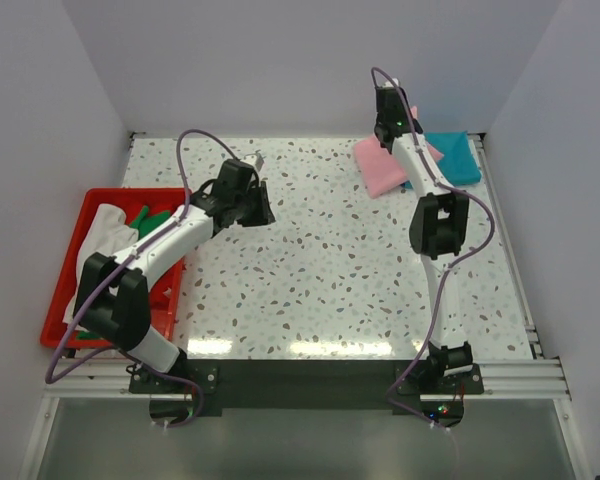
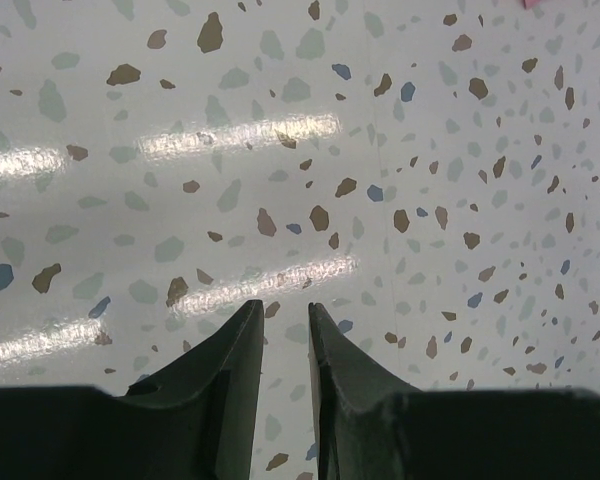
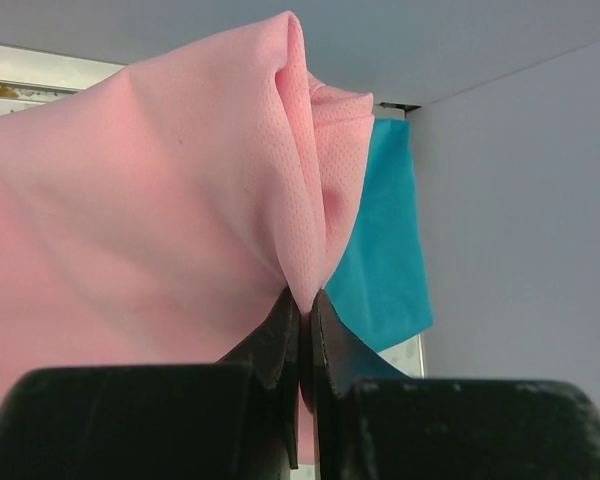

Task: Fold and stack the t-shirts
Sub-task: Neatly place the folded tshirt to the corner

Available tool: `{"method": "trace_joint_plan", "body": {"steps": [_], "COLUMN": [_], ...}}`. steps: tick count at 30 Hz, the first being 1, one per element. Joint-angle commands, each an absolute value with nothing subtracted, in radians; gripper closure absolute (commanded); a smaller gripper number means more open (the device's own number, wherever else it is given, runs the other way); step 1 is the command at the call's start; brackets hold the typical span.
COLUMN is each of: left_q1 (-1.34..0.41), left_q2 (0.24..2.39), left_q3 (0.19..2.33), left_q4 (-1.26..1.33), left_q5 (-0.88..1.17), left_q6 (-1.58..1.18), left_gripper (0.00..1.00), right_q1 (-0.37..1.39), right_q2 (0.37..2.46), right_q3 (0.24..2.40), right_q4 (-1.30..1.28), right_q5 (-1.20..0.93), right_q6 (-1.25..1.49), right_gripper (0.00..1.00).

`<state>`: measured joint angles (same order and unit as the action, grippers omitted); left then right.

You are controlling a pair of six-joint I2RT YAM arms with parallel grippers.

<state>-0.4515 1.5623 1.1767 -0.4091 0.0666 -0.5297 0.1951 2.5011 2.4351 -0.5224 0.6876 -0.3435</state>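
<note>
Pink shirt (image 1: pixel 375 172), teal shirt (image 1: pixel 460 160), red tray (image 1: pixel 58 305), speckled table (image 1: pixel 330 270).

Robot test cell, lab-type setting, not a home or a shop. Tabletop (image 1: pixel 320 270) has a speckled terrazzo pattern and is boxed in at the back and both sides by plain white panels (image 1: pixel 280 60). Two white-and-black arms, left arm (image 1: pixel 170 240) and right arm (image 1: pixel 435 230), are bolted to aluminium rails (image 1: pixel 510 372) at the near edge. A purple cable (image 1: pixel 180 160) loops loose off each arm. Props are few: red plastic tray (image 1: pixel 65 285) at left; pink t-shirt (image 1: pixel 375 165) and teal t-shirt (image 1: pixel 460 155) at the far right corner. Overhead strip-light glare on the glossy tabletop.
</note>
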Motion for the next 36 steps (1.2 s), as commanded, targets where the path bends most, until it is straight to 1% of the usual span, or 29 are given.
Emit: {"method": "trace_joint_plan", "body": {"steps": [1,14,26,36], "left_q1": [-0.44,-0.434,-0.431,-0.429], "left_q2": [1.568,1.568,1.577,1.611], "left_q3": [1.218,1.197,1.186,1.193], "left_q4": [-0.391,-0.374,-0.362,-0.357], "left_q5": [0.089,0.109,0.129,0.152], "left_q6": [-0.508,-0.499,-0.492,-0.491], "left_gripper": [0.71,0.71,0.71,0.71], "right_q1": [0.186,0.173,0.163,0.083], "right_q2": [2.411,2.324,2.295,2.316], "right_q3": [2.485,2.451,2.436,2.381], "right_q4": [-0.456,-0.425,-0.416,-0.41], "right_q5": [0.736,0.758,0.764,0.701], "right_q6": [-0.393,-0.428,-0.443,-0.385], "right_gripper": [1.0,1.0,1.0,1.0]}}
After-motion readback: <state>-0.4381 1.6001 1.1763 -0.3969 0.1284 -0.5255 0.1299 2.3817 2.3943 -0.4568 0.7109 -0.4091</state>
